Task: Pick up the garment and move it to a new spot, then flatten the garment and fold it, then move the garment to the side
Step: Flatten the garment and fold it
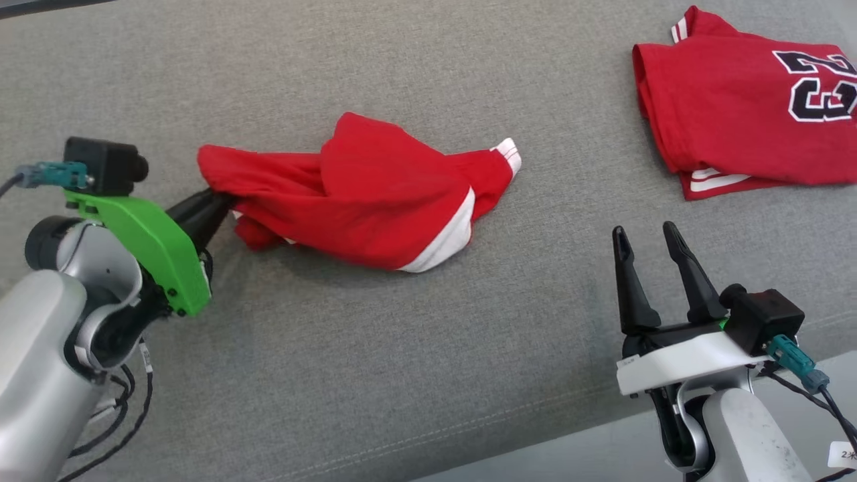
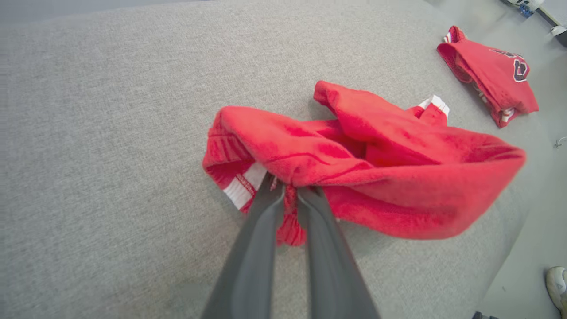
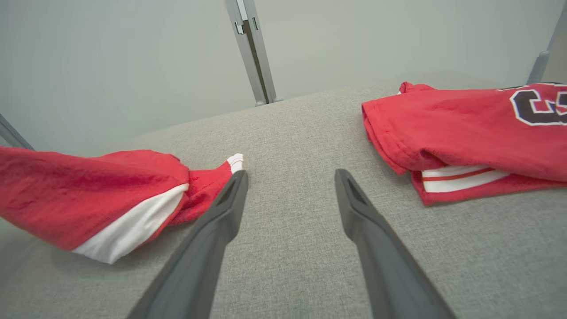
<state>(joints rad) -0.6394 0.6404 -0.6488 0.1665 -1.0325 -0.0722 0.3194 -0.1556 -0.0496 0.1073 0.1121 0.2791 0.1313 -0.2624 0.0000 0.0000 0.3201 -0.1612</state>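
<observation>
Garment: the red garment (image 1: 375,201) with white trim sits crumpled in a loose heap at the middle of the grey upholstered surface (image 1: 428,375). Its left end is drawn to a point. The end with the white-striped cuff lies at the far right of the heap.

Garment height: the left part looks raised a little, with a shadow beneath it. The cuff end rests on the surface.

Left hand: the left hand (image 1: 217,197) is clenched on a bunched fold at the garment's left edge. Its two dark fingers are nearly together with red cloth pinched between them.

Right hand: the right hand (image 1: 646,234) is released, its fingers spread with nothing between them. It hangs over bare fabric at the near right, well apart from the garment, tips pointing far.

Folded jersey: a second red folded jersey (image 1: 730,114) with dark numerals lies flat at the far right, apart from both hands.

Shoe: a pale shoe (image 2: 557,283) stands on the floor just past the surface's edge.
</observation>
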